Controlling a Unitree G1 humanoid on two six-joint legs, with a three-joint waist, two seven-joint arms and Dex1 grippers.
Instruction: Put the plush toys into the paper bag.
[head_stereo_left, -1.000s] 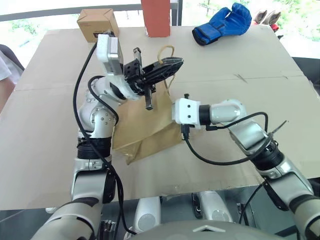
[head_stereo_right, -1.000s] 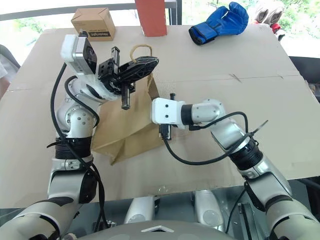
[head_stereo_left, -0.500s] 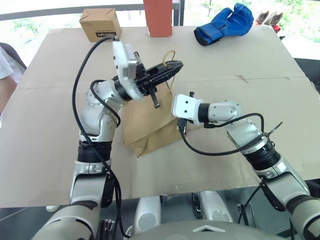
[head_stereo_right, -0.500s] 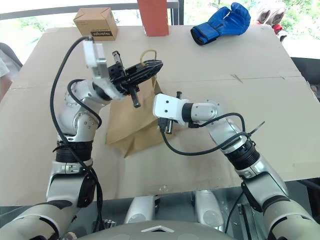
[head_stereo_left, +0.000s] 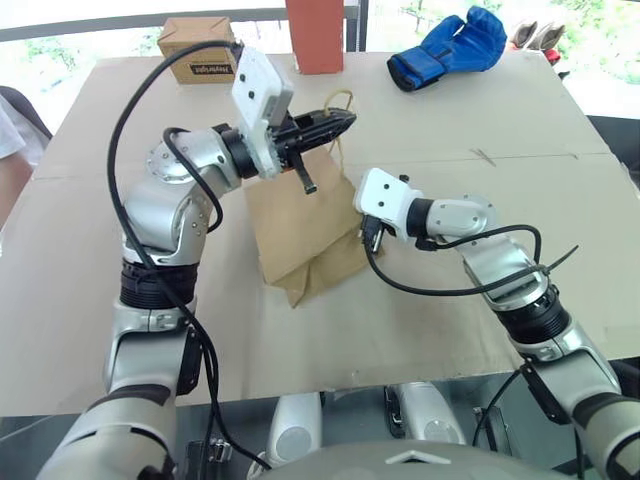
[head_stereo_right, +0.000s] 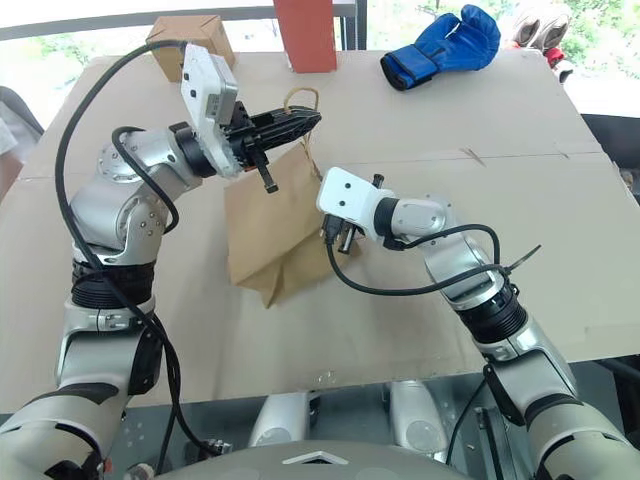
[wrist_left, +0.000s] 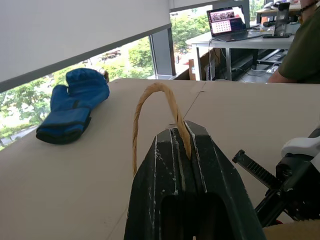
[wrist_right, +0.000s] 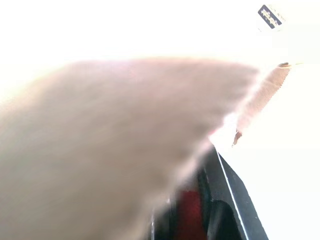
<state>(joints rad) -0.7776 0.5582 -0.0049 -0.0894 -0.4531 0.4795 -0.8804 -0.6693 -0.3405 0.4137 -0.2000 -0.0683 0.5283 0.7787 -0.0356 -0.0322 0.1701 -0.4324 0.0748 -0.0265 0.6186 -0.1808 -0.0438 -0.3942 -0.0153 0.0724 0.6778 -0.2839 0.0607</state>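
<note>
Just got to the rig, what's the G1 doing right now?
It is working on the paper bag at mid-table. The left gripper is shut on one of the bag's twine handles and holds that end of the bag up off the table. The right gripper is at the bag's edge, shut; the paper hides what it grips. A blue glove and a small cardboard box sit at the far edge.

Your left arm bends up from the elbow and reaches across toward the right, wrist about level, with the left gripper (head_stereo_left: 335, 122) clamped tight on a twine handle (wrist_left: 150, 107) of the bag (head_stereo_left: 300, 225). Your right arm stretches forward and angles in toward the left, its forearm low over the table and the wrist tipped slightly down. The right gripper (head_stereo_left: 362, 232) sits at the bag's right edge with its fingers closed; you can't tell whether it holds anything.
</note>
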